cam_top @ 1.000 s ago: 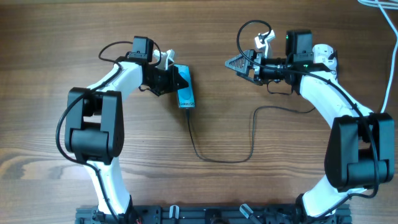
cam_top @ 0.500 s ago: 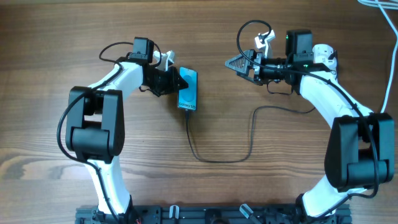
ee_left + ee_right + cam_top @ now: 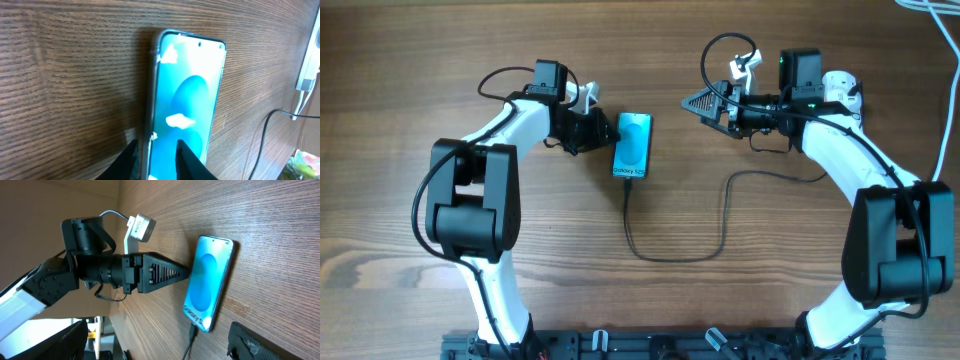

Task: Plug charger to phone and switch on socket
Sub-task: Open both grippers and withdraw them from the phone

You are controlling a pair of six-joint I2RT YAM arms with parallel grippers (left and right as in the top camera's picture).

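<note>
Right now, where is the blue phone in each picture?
Overhead: the phone lies in the upper middle, just right of the left gripper.
Left wrist: it fills the middle, stretching up from that gripper's fingertips.
Right wrist: it sits right of centre, with the gripper's tip at its left edge.
Shared landmark: the left gripper, beside the phone in all three.

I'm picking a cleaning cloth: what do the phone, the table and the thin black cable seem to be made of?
The phone: glossy glass face, going by the white glare, with a seemingly clear plastic rim. The table: brown wood or wood-look laminate, matte, visible grain. The charger: thin matte black, probably rubbery plastic.
</note>
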